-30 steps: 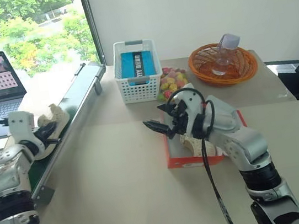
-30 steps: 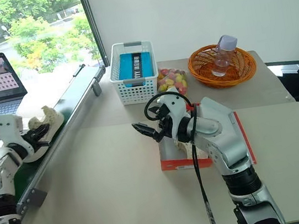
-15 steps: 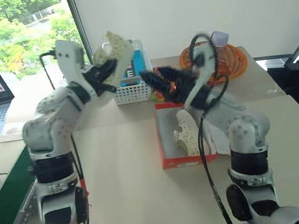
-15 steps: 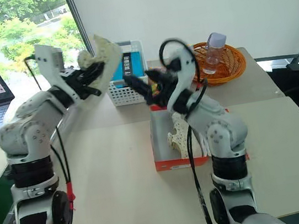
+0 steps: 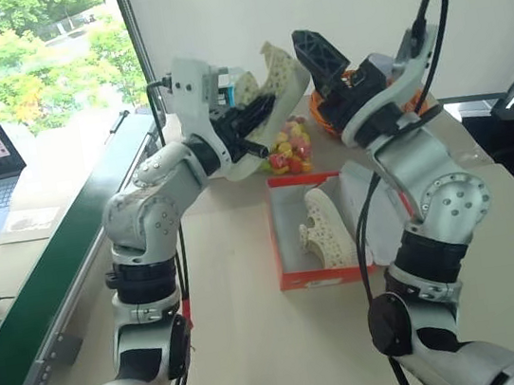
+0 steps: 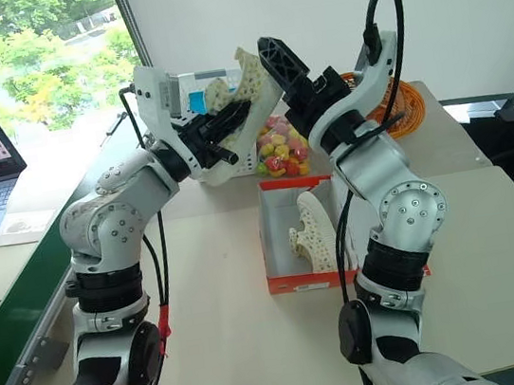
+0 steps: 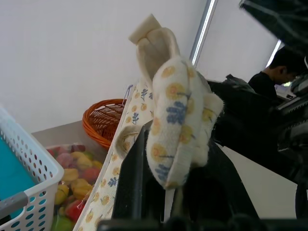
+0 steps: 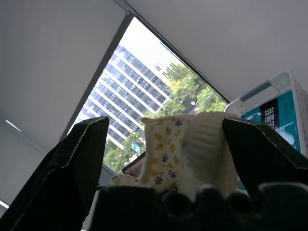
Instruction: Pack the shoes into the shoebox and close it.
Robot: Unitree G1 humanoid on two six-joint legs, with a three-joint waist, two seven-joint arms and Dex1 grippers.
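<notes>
Overhead, from our left eye, we hold the second shoe (image 5: 280,67) aloft in our left gripper (image 5: 256,116), its fingers clamped on it, raised above the candy bag (image 5: 287,146) and short of the shoebox (image 5: 290,245); our right gripper (image 5: 318,50) stands beside the shoe with its fingers spread wide, gripping nothing. From the right eye, the first shoe (image 6: 312,235) already lies inside the open red-orange box, white interior showing, on the table (image 6: 223,293) in front of us, with the white basket (image 6: 186,85) and orange wicker basket (image 6: 407,104) behind. Through the left wrist camera we look up the held shoe's flower-printed lining (image 7: 175,115) pinched between the black fingers (image 7: 134,173). Through the right wrist camera the same shoe (image 8: 187,144) sits between our two parted fingers (image 8: 72,159), not yet touched as far as we can tell. We judge the job roughly half done: one shoe packed, one in the air, the lid left to close.
</notes>
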